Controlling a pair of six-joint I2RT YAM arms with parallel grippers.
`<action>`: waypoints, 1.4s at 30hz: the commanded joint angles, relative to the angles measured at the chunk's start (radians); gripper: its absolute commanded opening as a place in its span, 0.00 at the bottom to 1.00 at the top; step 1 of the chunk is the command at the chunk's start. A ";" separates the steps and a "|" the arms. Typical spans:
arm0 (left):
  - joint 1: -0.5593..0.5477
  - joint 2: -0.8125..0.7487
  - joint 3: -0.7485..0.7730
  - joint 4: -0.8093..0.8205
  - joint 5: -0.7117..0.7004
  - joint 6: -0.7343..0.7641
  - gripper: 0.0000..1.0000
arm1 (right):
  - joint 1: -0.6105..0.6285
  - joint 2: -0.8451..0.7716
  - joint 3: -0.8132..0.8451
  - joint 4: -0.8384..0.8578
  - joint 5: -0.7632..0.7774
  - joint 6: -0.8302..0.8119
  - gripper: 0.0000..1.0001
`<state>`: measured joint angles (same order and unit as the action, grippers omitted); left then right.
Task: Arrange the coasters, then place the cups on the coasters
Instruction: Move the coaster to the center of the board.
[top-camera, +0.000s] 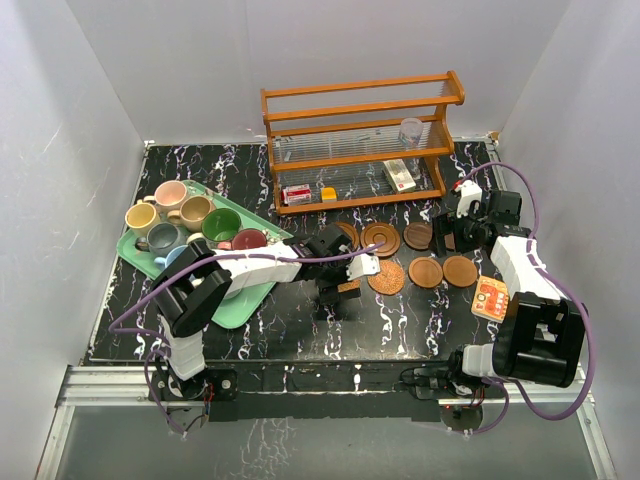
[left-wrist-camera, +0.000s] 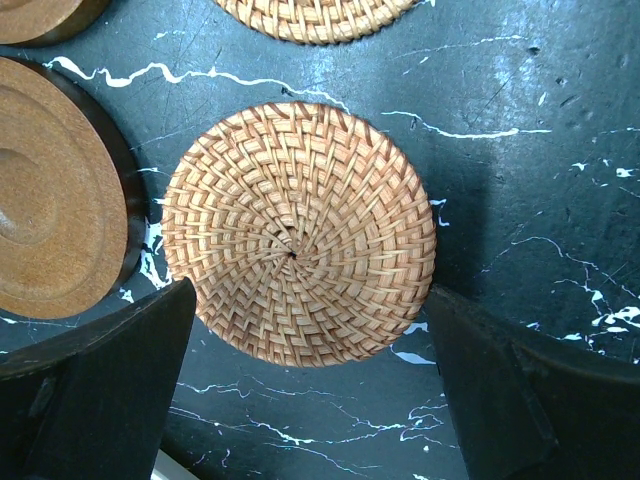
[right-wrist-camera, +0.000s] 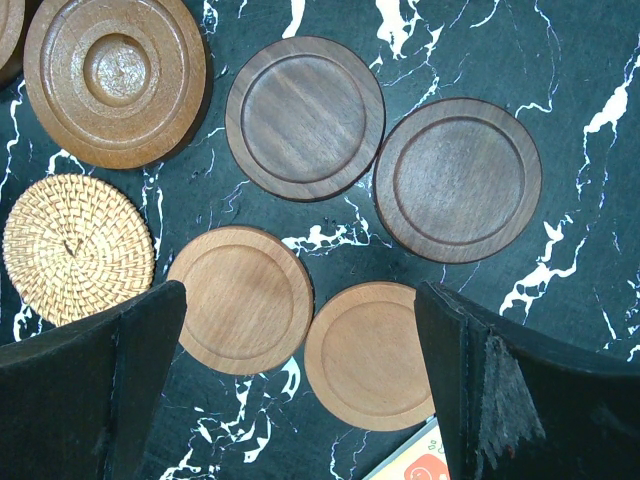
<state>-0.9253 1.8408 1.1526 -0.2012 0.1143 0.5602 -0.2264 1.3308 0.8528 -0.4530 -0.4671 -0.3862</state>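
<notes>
A: Where does the left pincer (top-camera: 338, 290) stand?

B: Low over the middle of the dark marbled worktop (top-camera: 300, 335), its jaws wide apart with nothing gripped. In its wrist view a woven coaster (left-wrist-camera: 298, 255) lies flat between the two black fingers (left-wrist-camera: 100, 390). A ringed wooden coaster (left-wrist-camera: 55, 190) sits just beside it on the left.

A: And the right pincer (right-wrist-camera: 300, 330)?

B: It is also spread wide and empty, and it hangs over the right-hand part of the coasters (top-camera: 425, 272). Under it lie two dark wooden discs side by side, with two paler ones nearer its fingers and a woven one off to the left. A corner of an orange card (right-wrist-camera: 415, 460) shows at the lower edge of that view.

A: How do the coasters lie overall?

B: They form a loose cluster in front of the wooden rack (top-camera: 360, 140) — close together, all flat on the worktop.

A: And the cups (top-camera: 190, 215)?

B: They are crowded mouths-up on the green tray (top-camera: 250, 298) at the left — well apart from the coasters, and none of them sits on a coaster.
</notes>
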 joint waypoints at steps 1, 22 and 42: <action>-0.005 0.004 0.024 -0.040 0.006 0.007 0.99 | -0.004 -0.001 0.025 0.016 -0.008 -0.003 0.98; 0.049 -0.177 0.208 -0.270 0.090 -0.009 0.99 | 0.045 0.008 0.170 -0.119 0.085 -0.041 0.98; 0.625 -0.379 0.281 -0.348 0.230 -0.222 0.99 | 0.287 0.074 0.265 -0.198 0.152 -0.037 0.98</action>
<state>-0.3969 1.5707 1.4429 -0.5262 0.2623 0.4000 0.0521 1.4078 1.0847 -0.6655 -0.3103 -0.4171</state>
